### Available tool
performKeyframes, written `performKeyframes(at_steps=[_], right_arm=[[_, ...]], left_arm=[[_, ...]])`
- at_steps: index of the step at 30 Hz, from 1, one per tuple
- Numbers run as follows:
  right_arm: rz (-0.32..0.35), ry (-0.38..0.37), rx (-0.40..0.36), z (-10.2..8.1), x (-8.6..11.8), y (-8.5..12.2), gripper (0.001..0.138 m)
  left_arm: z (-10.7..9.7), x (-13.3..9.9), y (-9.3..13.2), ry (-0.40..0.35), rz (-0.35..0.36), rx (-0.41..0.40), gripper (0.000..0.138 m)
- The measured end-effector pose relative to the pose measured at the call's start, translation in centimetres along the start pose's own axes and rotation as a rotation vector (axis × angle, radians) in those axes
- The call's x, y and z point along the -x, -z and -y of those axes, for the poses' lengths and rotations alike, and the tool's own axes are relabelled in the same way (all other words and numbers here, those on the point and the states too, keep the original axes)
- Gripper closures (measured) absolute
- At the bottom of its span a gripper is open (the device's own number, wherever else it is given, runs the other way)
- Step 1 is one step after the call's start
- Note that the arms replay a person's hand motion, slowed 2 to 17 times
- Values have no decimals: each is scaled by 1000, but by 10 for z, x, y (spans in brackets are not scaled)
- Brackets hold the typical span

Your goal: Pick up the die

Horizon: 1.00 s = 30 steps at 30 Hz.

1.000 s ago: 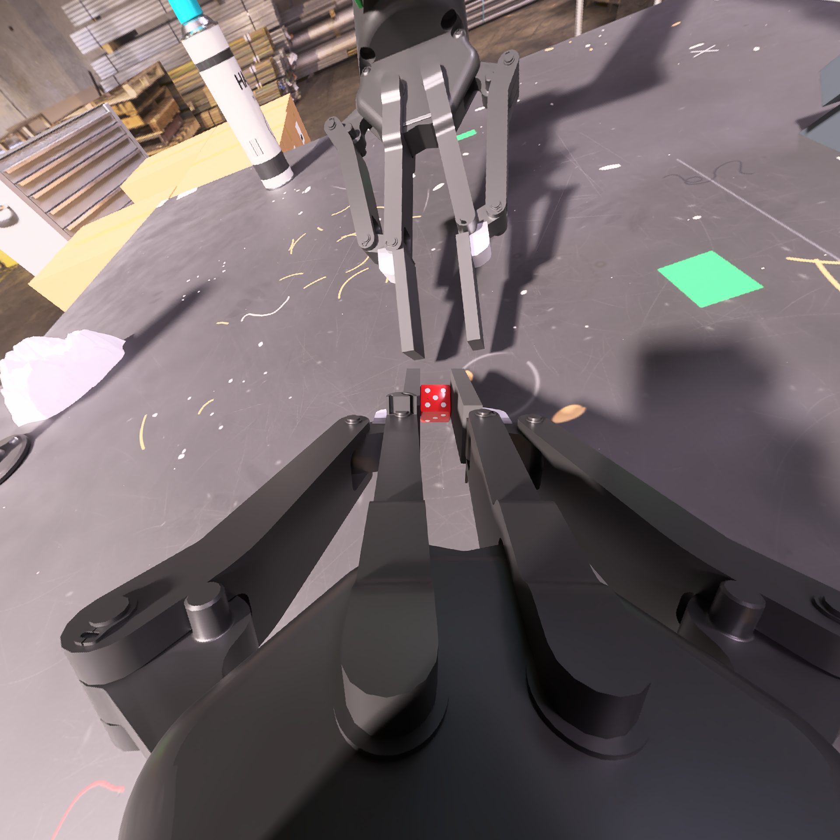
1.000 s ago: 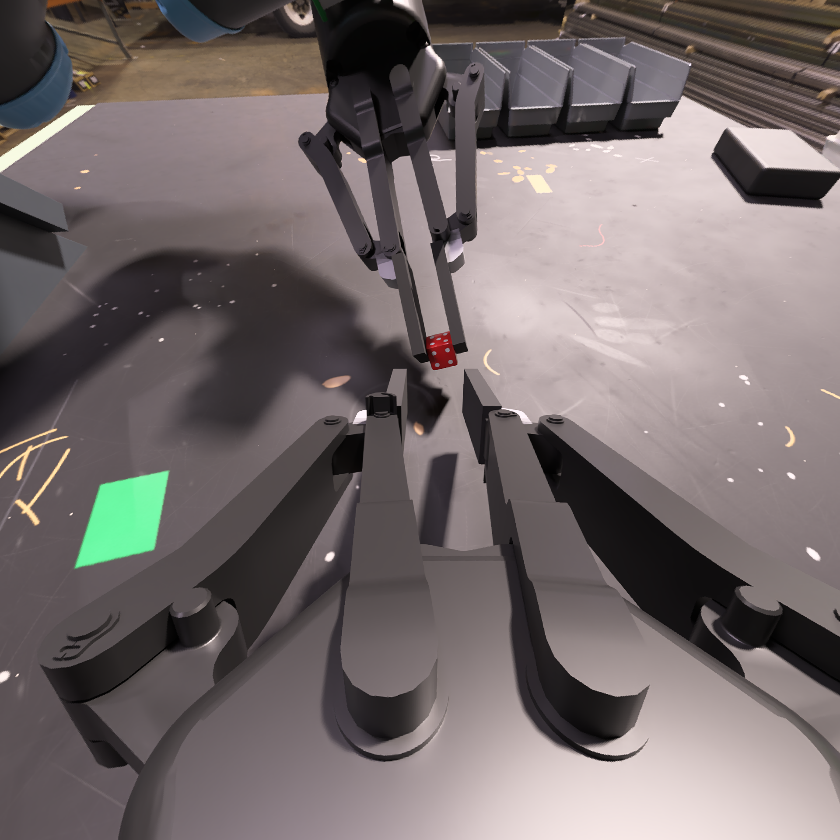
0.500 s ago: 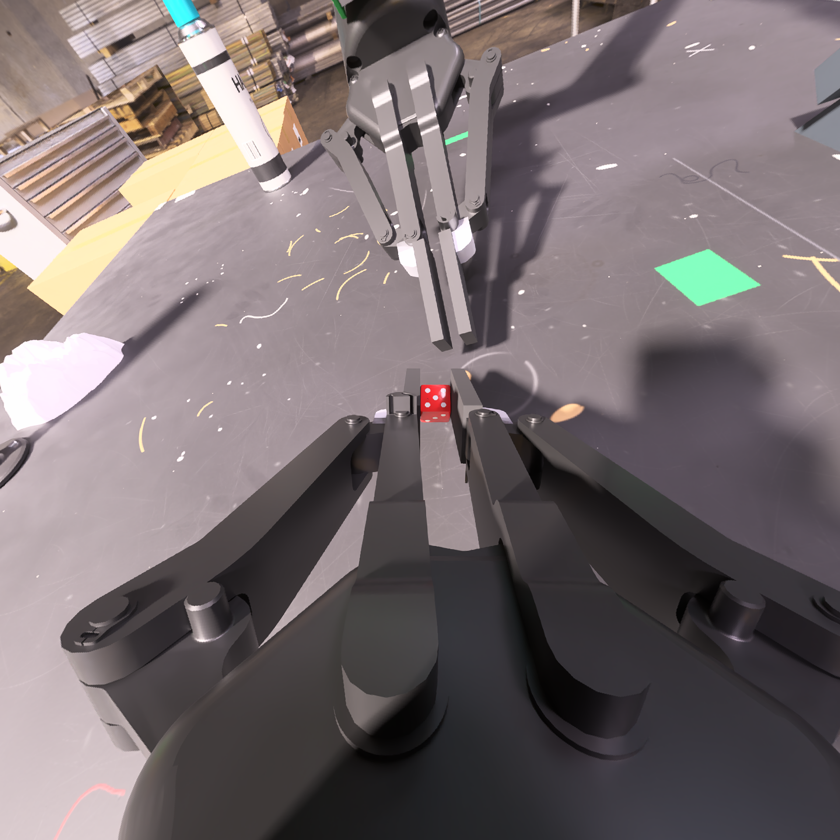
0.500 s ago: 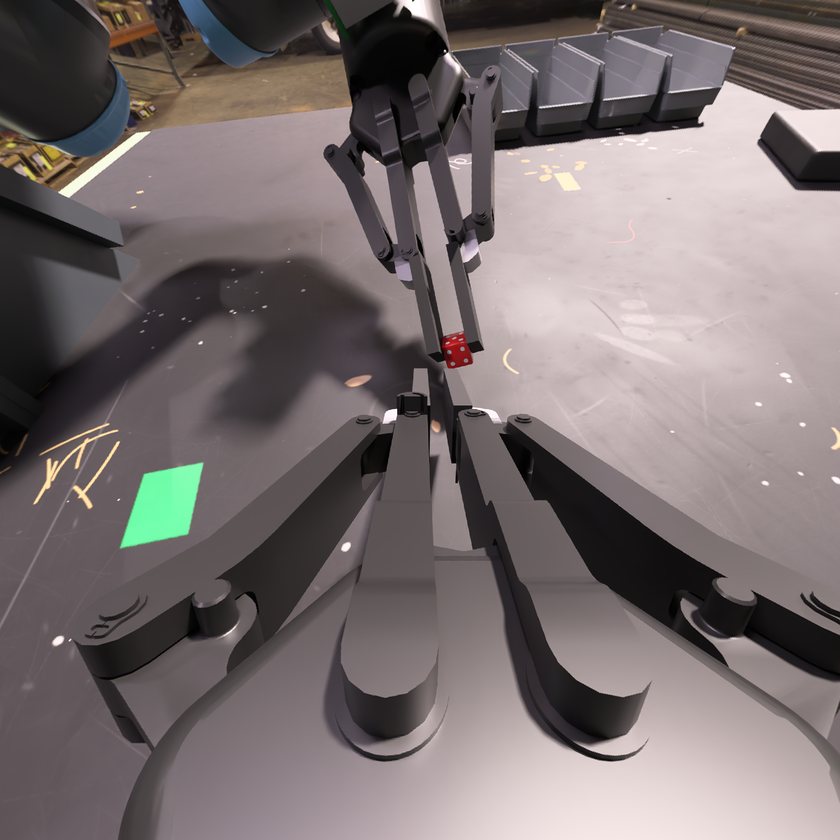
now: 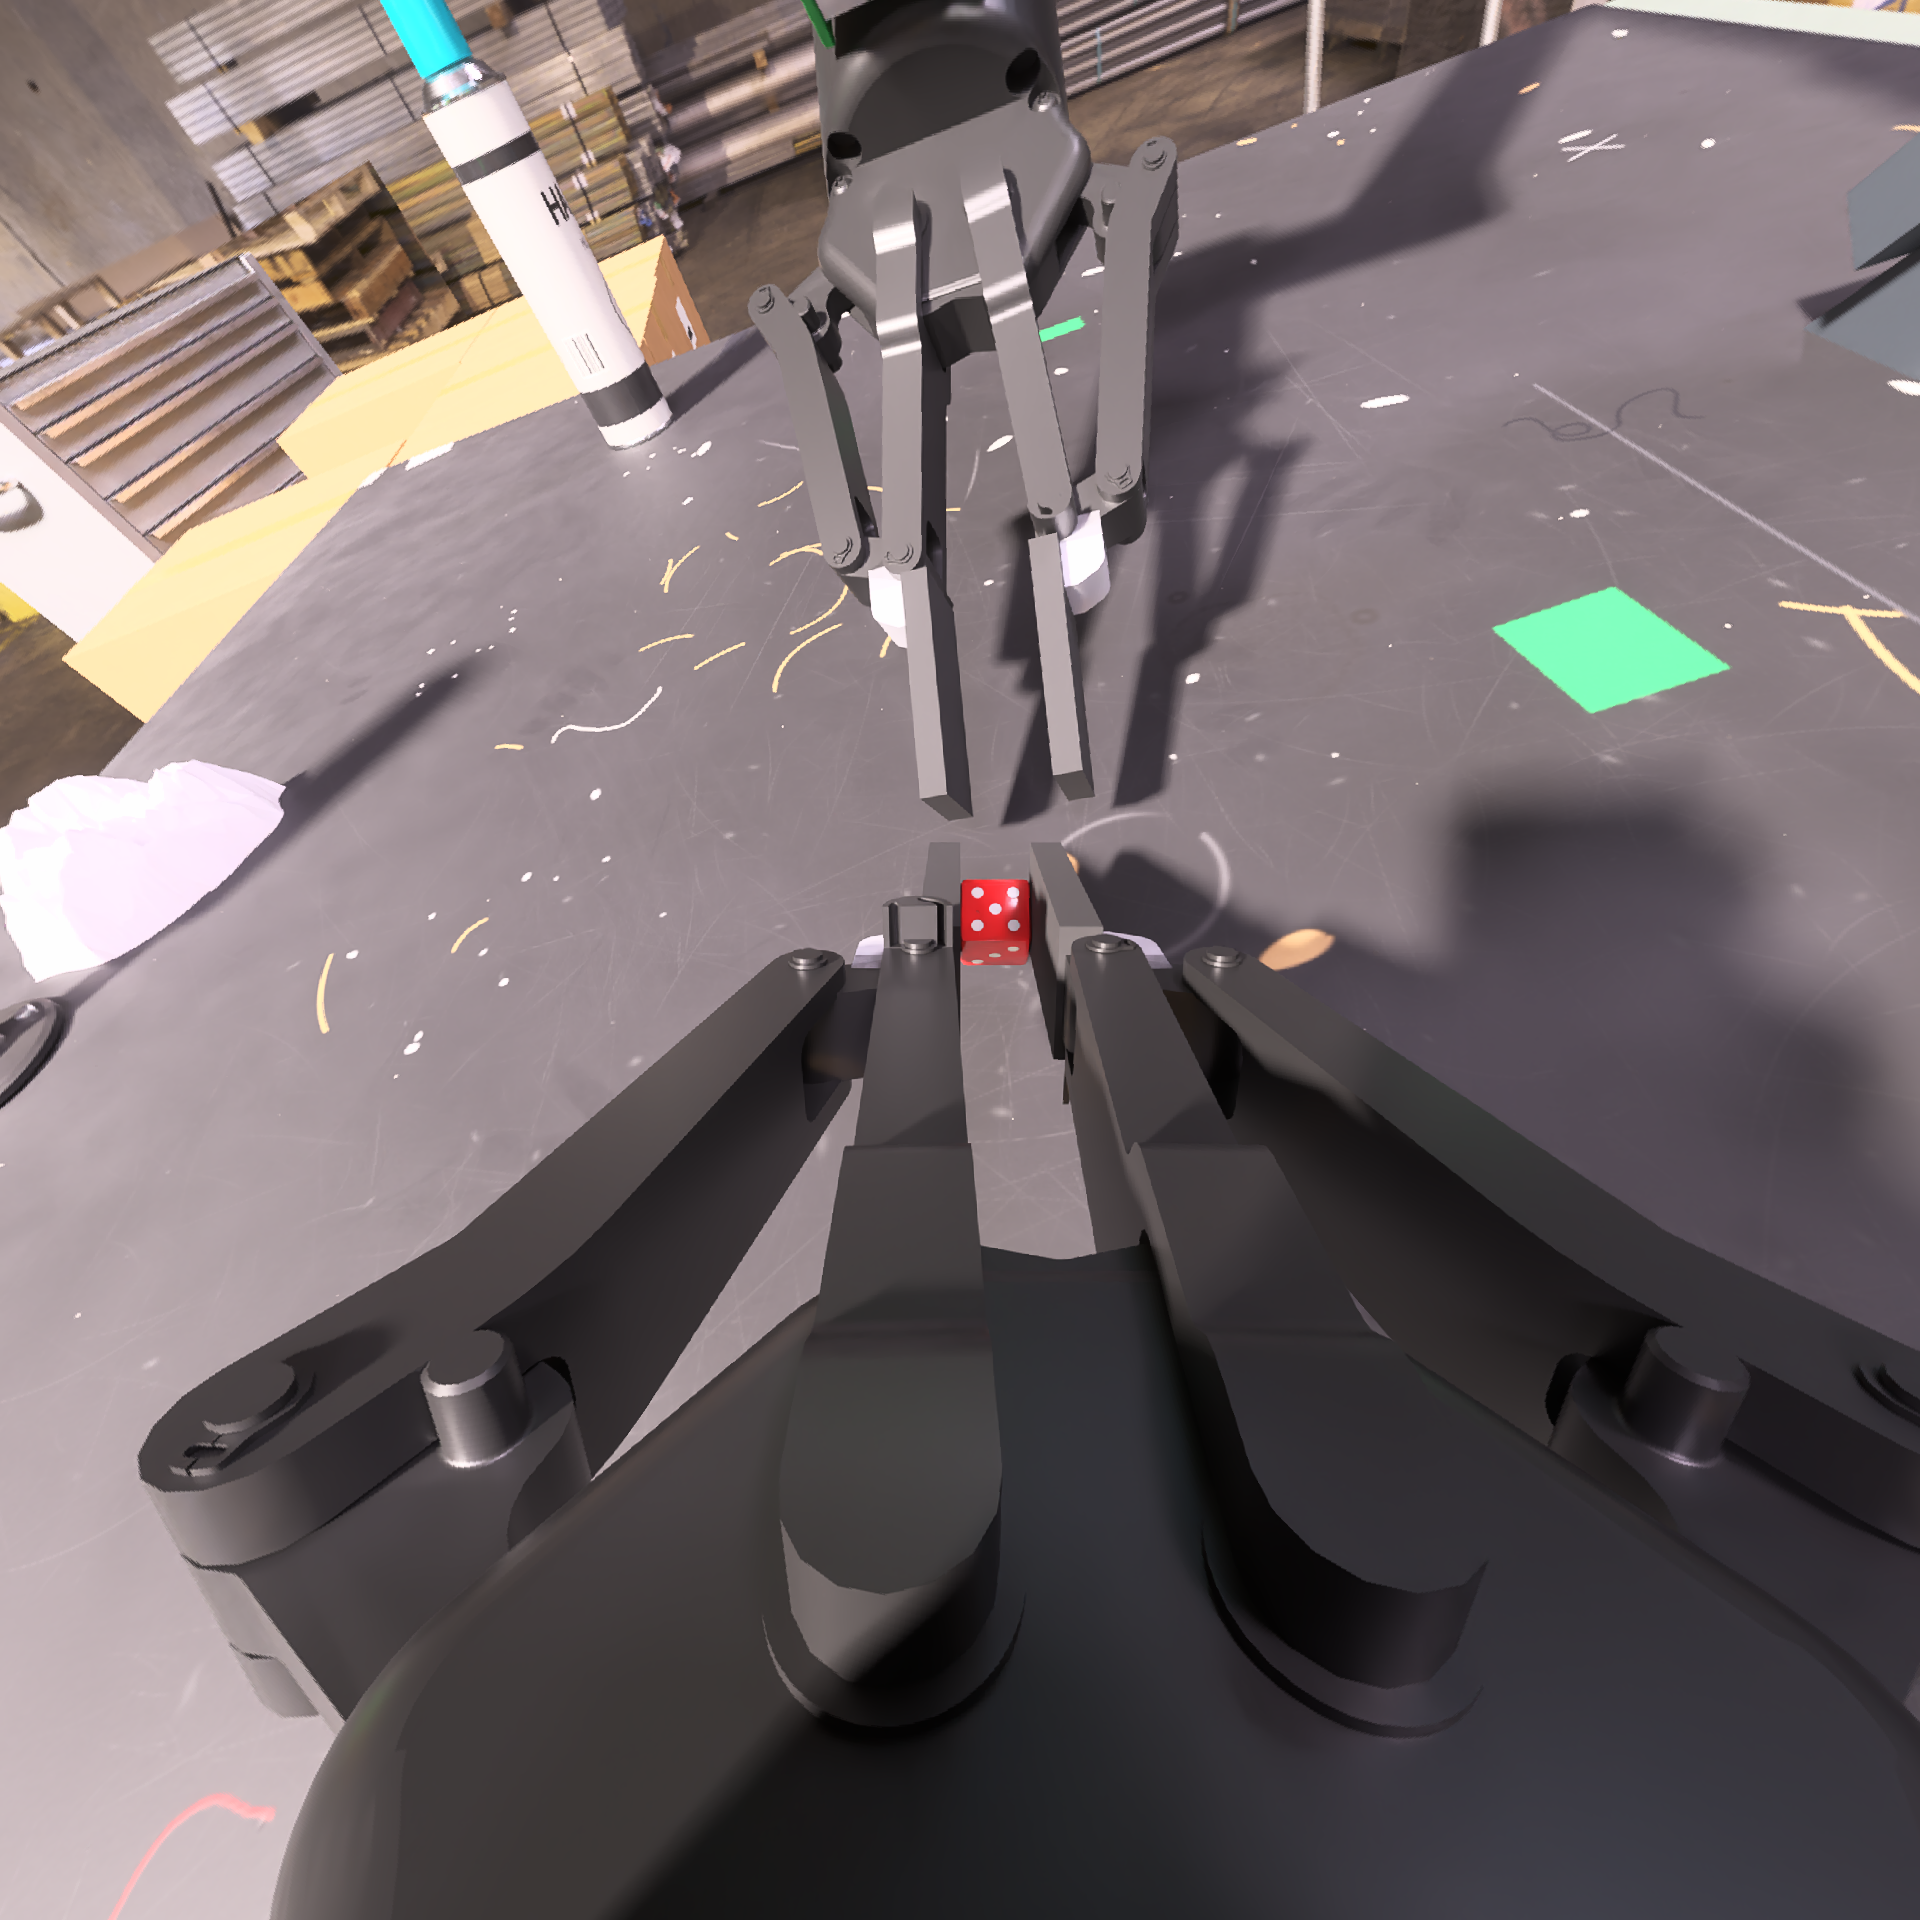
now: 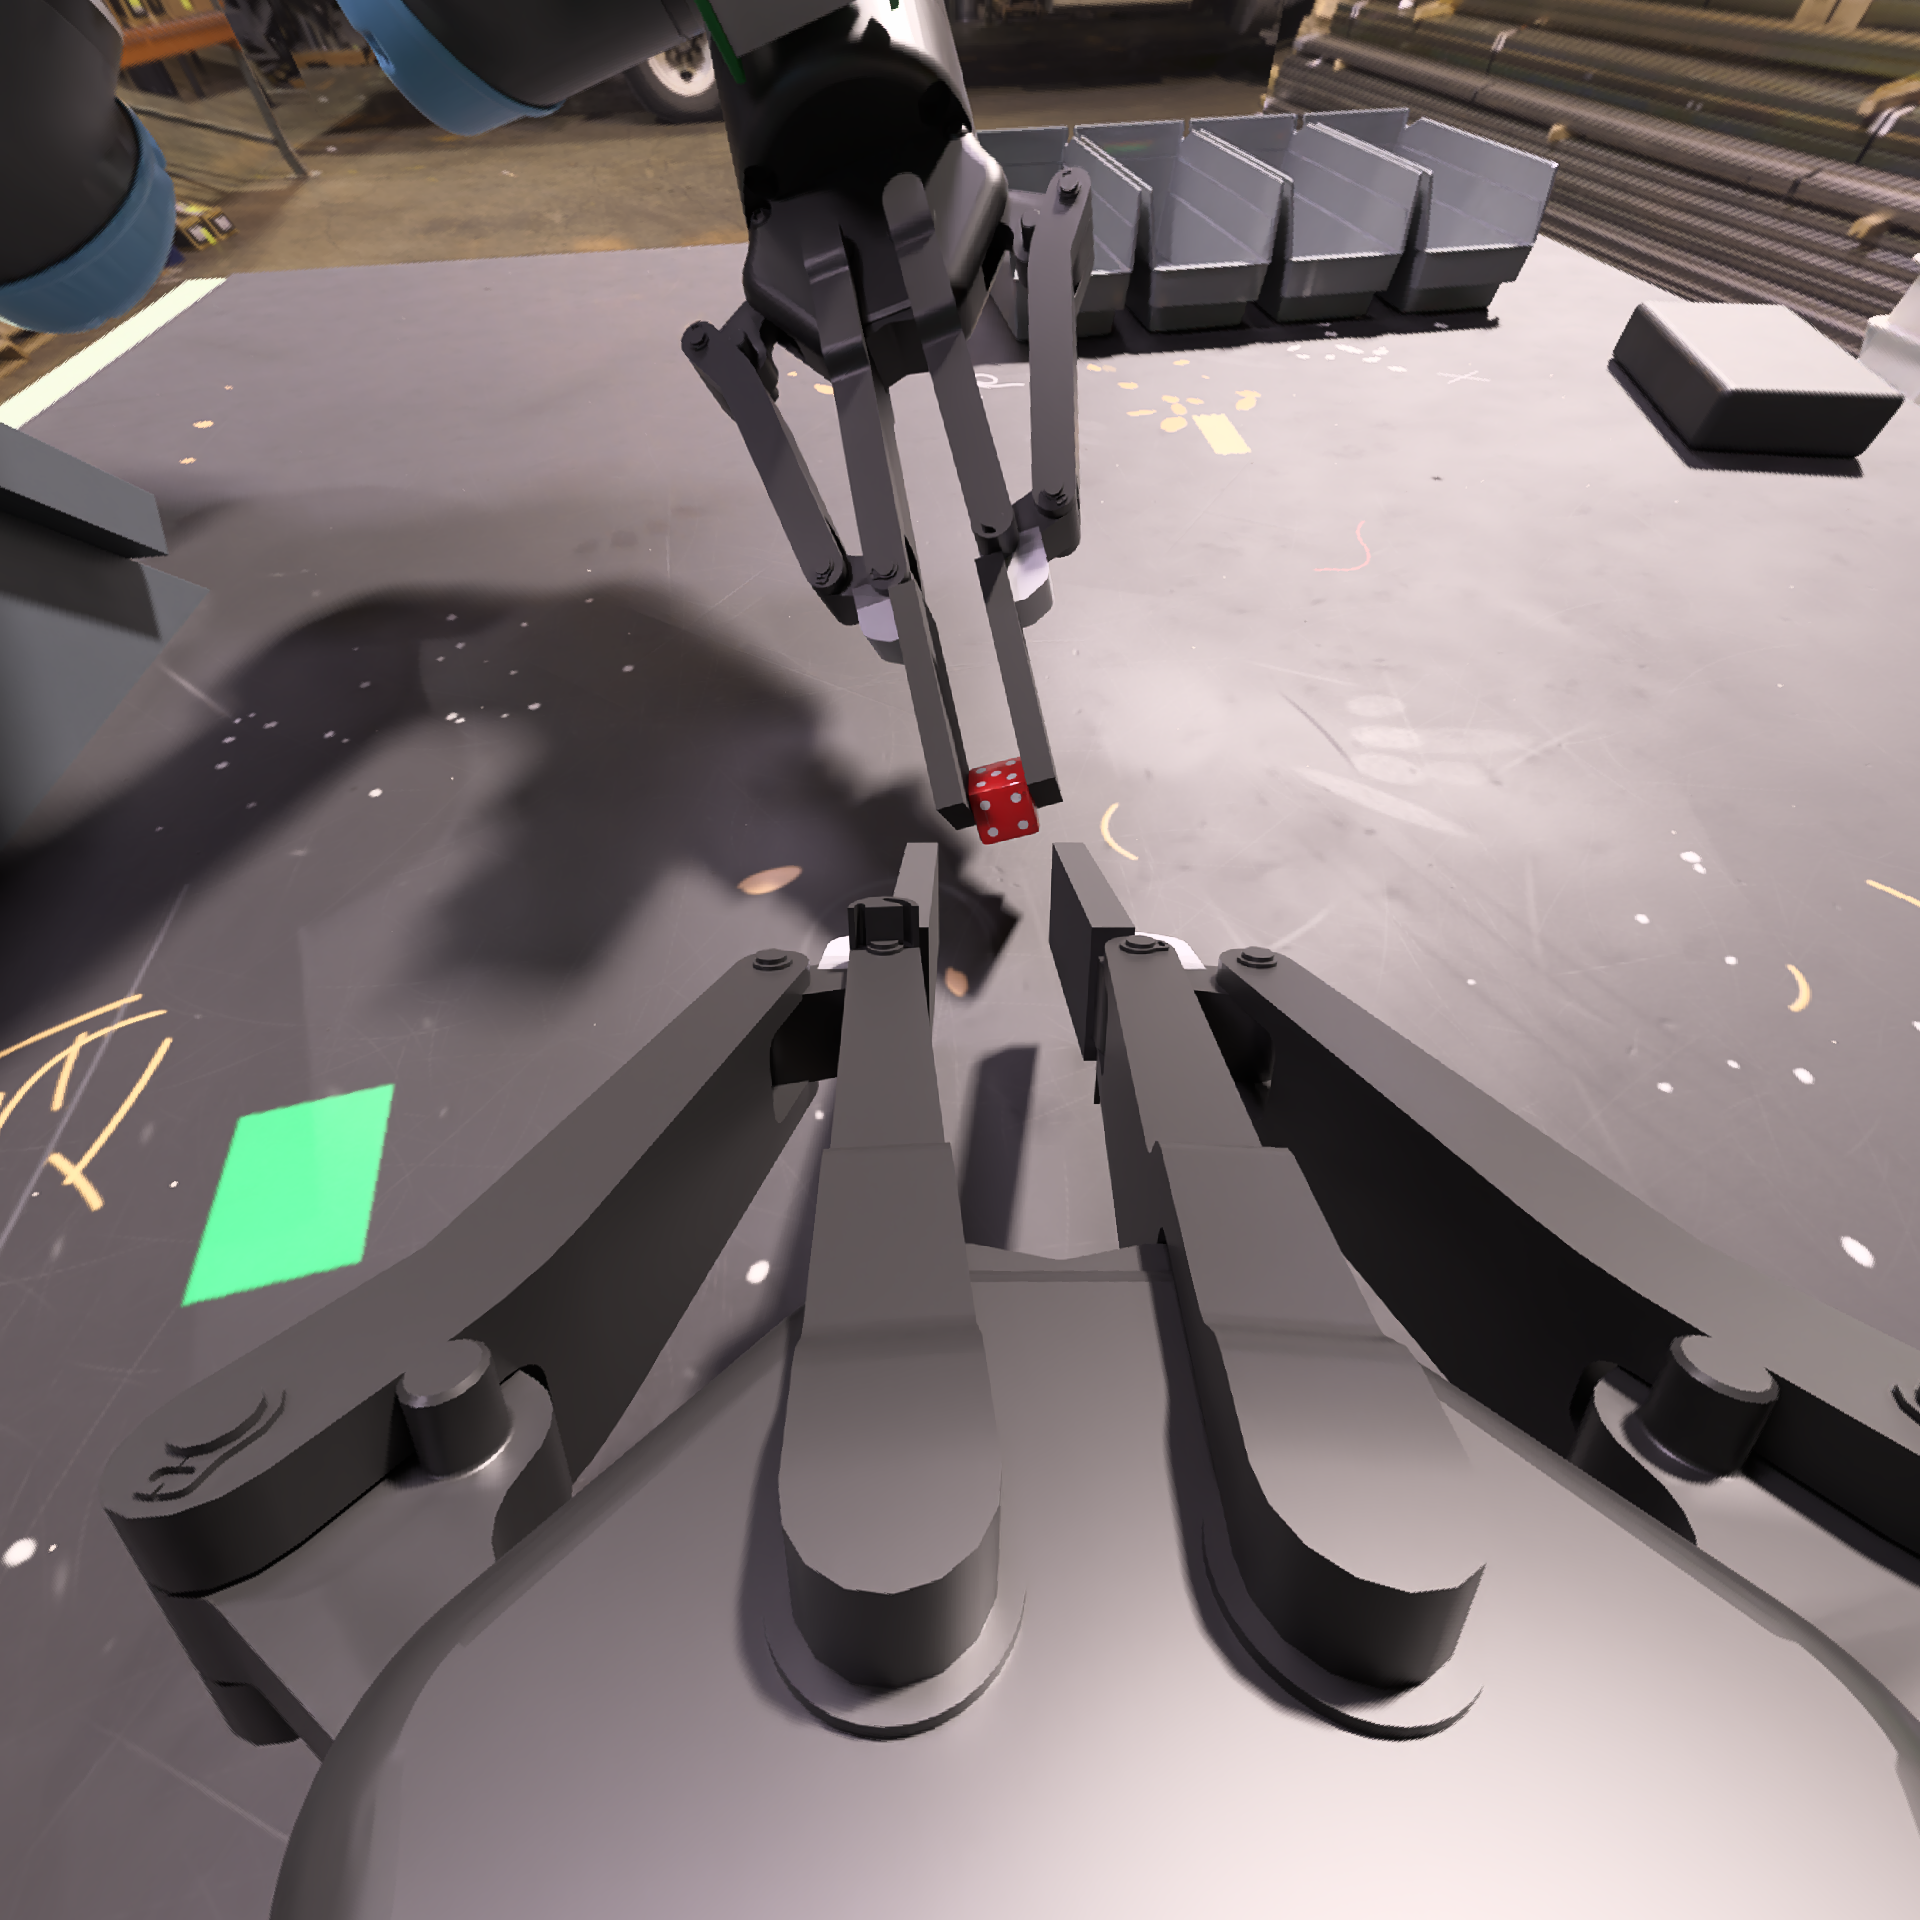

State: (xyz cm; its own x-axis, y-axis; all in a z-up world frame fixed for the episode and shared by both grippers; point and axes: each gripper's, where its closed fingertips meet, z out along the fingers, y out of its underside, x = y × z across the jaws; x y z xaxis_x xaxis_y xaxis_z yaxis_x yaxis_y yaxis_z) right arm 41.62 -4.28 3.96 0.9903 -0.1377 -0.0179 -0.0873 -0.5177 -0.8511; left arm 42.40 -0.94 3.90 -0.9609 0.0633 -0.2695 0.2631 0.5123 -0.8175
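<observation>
The red die [image 5: 994,907] with white pips sits between the fingertips of my left gripper [image 5: 995,883], which is shut on it. In the right wrist view the die [image 6: 1001,800] hangs in the left gripper [image 6: 1001,805] a little above the dark table, with a shadow beneath. My right gripper [image 6: 994,862] is open with a narrow gap and empty. It faces the left gripper tip to tip, just short of the die. It shows in the left wrist view [image 5: 1010,795] pointing down at the table beyond the die.
A green square patch [image 5: 1608,649] lies to the right on the table [image 5: 520,1039]. A white cylinder [image 5: 545,260] stands at the far left edge, and a crumpled white lump [image 5: 125,862] lies left. Grey bins [image 6: 1299,218] and a dark block [image 6: 1756,384] sit behind the left arm.
My right gripper closed its fingers half a second ago and has opened them again to a narrow gap, shifting slightly. My left gripper keeps the die in the same place.
</observation>
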Motion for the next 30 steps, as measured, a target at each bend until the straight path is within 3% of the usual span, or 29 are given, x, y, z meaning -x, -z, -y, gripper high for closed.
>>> performKeyframes(at_steps=[17,30], right_arm=[[-41,-3,13,-2,-6,0,109],[-72,-24,67,-11,-11,0,112]], left_arm=[[-1,-1,-1,-4,-1,6,121],[-2,1,-1,-6,20,17,121]])
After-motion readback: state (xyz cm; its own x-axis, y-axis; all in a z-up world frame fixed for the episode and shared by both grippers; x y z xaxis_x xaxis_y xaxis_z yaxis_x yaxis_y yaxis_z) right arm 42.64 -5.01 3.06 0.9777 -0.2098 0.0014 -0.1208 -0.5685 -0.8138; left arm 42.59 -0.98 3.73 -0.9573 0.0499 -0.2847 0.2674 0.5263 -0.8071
